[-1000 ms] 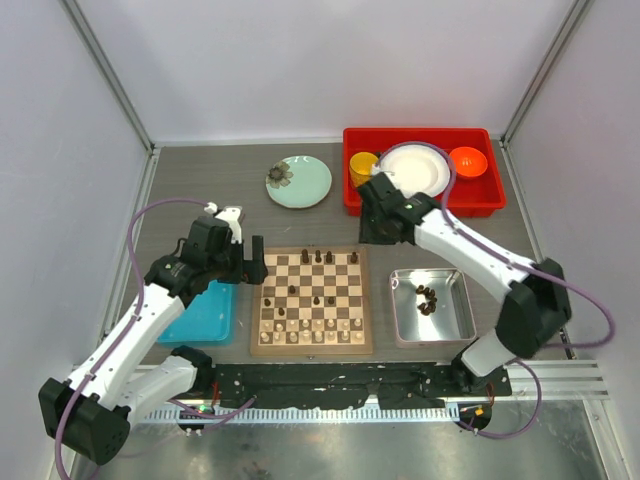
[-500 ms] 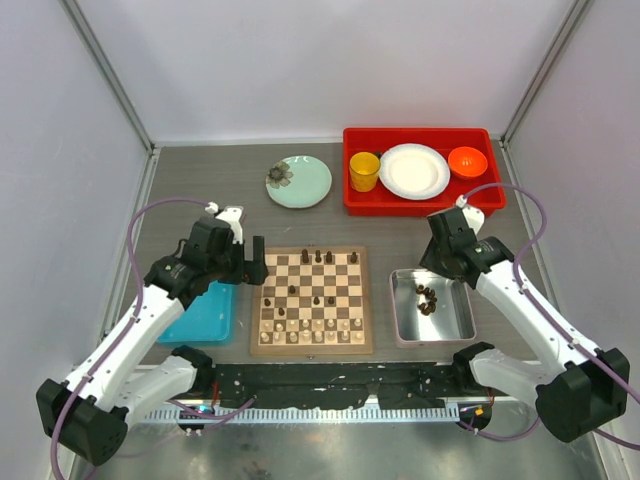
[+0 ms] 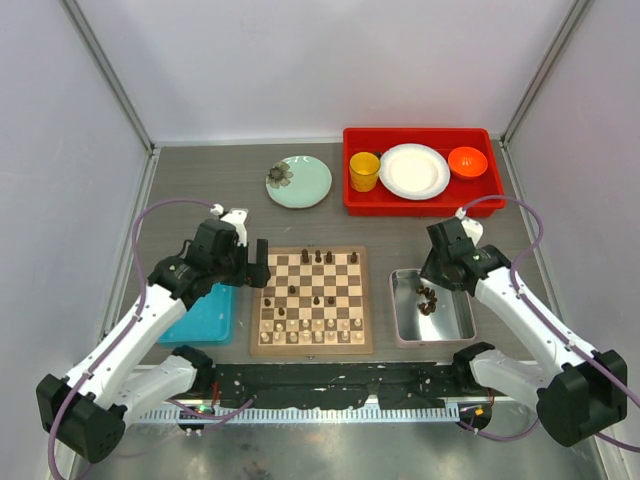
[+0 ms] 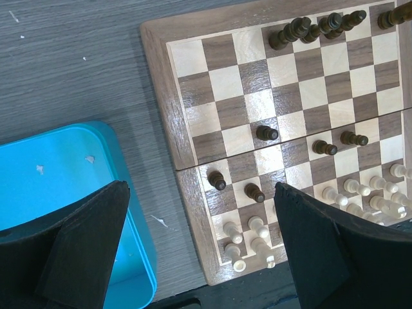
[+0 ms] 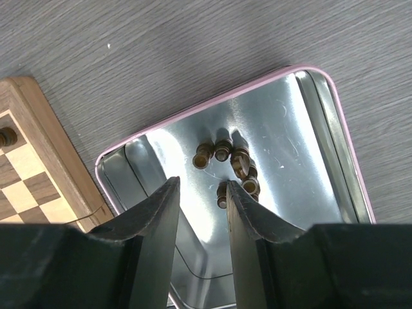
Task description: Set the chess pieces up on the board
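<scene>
Wooden board (image 3: pixel 311 300), partly set: pale chess pieces (image 3: pixel 310 330) are ranked along its near rows. Dark chess pieces (image 3: pixel 428 298) are heaped in the silver tray (image 3: pixel 455 328) right of the board. The right pincer (image 5: pixel 201 187) is held above them, part-open and empty, presumably for a pick. The left pincer (image 4: pixel 201 190) is spread wide and empty at the board's left edge.

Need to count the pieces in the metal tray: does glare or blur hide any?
Right wrist view: bright glare on the metal tray floor beside the dark pieces, which look sharp but overlap; top view: no strong glare, pieces too small to count.
</scene>
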Controlling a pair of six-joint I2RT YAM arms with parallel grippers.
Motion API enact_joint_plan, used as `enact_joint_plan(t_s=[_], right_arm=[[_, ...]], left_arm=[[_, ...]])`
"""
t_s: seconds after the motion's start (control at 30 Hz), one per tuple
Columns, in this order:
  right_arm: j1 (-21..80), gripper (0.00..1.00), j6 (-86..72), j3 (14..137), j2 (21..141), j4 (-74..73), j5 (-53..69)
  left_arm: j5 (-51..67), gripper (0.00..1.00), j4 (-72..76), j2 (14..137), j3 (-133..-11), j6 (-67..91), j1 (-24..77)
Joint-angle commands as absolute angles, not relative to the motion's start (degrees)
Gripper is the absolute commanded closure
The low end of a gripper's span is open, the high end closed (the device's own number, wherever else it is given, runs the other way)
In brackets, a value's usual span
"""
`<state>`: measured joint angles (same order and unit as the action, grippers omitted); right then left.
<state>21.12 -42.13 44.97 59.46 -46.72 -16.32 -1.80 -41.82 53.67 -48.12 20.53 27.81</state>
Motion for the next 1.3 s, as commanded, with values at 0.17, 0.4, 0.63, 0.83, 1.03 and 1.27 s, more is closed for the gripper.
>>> enact_joint_plan(t_s=[0.17,0.4,0.63,0.83,1.03,1.27], right_arm=[[21.8,0.63,-34.6,47.8,59.9,-33.9,-4.0],[30.7,0.63,-32.1,62.9,78.3,-31.9,-6.9],[36.2,0.64,-31.0,73.3,94.2,-29.9,-7.6],[36.5,0.66,-30.7,76.6,100.0,-29.6,-7.1],[36.8,0.68,-30.5,77.3,102.1,-31.5,-8.7],[37.8,0.68,-30.1,78.0,102.4,-34.5,-10.9]], left_arm=[[-2.3,0.00,-40.1,54.0,-48.3,20.3,28.3],[-2.2,0.00,-39.9,53.8,-48.2,20.0,28.4],[-1.9,0.00,-39.9,53.5,-48.2,19.6,28.4],[-1.6,0.00,-39.7,53.1,-48.1,19.4,28.3],[-1.6,0.00,-39.6,53.0,-48.1,19.4,28.3],[-1.4,0.00,-39.6,53.1,-48.1,19.3,28.3]])
